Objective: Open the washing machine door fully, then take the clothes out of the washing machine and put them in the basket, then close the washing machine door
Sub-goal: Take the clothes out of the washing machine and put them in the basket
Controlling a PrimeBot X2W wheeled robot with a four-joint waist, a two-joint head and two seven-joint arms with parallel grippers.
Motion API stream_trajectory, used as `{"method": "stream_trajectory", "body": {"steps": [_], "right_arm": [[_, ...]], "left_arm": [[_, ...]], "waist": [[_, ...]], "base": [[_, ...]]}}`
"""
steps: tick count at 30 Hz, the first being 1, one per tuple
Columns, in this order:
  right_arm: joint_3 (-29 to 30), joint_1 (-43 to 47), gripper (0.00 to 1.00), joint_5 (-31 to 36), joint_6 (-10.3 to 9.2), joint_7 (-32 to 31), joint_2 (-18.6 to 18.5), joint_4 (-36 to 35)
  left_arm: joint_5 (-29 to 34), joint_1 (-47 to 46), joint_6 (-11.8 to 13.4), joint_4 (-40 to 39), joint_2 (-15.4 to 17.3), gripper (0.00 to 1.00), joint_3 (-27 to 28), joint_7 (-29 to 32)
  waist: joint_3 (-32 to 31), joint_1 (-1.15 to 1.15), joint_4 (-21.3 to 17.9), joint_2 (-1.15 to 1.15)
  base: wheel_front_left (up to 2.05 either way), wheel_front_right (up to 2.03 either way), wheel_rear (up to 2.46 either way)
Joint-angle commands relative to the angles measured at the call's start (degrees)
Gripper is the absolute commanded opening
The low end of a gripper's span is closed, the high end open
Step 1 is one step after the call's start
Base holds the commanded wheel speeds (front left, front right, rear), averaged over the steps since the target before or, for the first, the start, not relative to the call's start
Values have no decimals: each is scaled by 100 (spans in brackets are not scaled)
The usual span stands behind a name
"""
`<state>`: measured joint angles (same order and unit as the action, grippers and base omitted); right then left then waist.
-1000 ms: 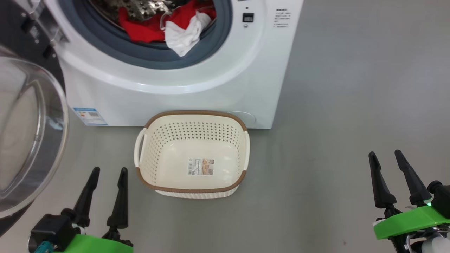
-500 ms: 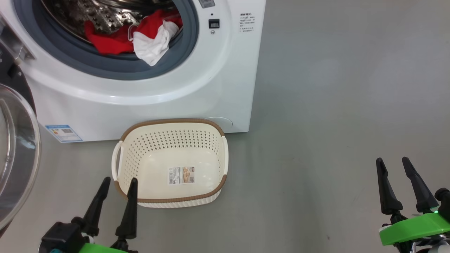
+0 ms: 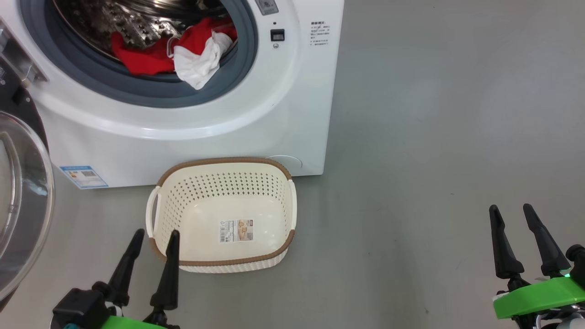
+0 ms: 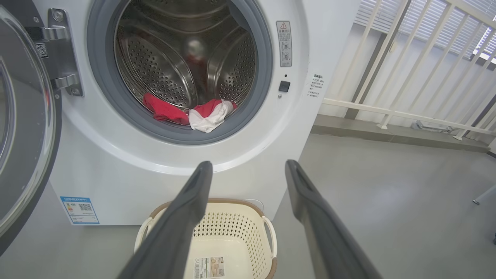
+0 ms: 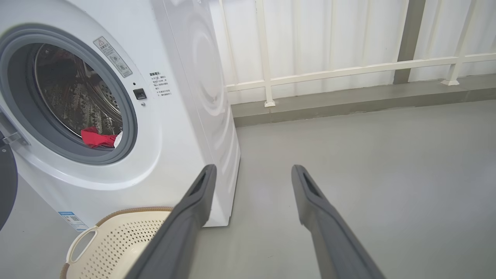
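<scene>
The white washing machine (image 3: 256, 123) stands at the upper left, its door (image 3: 20, 196) swung open to the left. Inside the drum lie the clothes: a red garment (image 3: 141, 57) and a white cloth (image 3: 199, 61) draped over the grey gasket, also seen in the left wrist view (image 4: 205, 114). The cream basket (image 3: 221, 214) sits on the floor before the machine with nothing but its label inside. My left gripper (image 3: 155, 237) is open at the basket's near-left corner. Far right, my right gripper (image 3: 512, 212) is open over bare floor.
Grey floor (image 3: 434, 137) spreads to the right of the machine. A white railing (image 5: 348, 69) and a low kerb run behind it. The open door's glass bowl bulges out at the left edge near my left arm.
The head camera has swung to the right, so the machine and the basket sit further left in the picture; in the last half second it has barely shifted. Both grippers stay open.
</scene>
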<state>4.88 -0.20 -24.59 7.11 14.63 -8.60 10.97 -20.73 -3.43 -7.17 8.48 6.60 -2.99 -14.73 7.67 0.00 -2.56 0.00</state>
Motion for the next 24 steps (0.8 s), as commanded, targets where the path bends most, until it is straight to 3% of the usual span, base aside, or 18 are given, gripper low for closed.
{"method": "stream_trajectory", "body": {"steps": [1, 12, 24], "right_arm": [[-93, 10, 100, 61, 37, 37, -90, -161], [-153, -66, 100, 68, 37, 37, -93, -149], [-191, -131, 100, 79, 37, 37, -86, -151]], "left_arm": [[55, -15, -32, -171, 98, 100, 220, -27], [102, -52, -32, -231, 82, 100, 210, -27], [68, -109, -32, -262, 120, 100, 218, -27]], "waist": [[4, 0, 6, 0], [63, 0, 13, 0], [92, 0, 19, 0]], "base": [[0, 0, 0], [11, -13, 2], [114, -117, 3]]}}
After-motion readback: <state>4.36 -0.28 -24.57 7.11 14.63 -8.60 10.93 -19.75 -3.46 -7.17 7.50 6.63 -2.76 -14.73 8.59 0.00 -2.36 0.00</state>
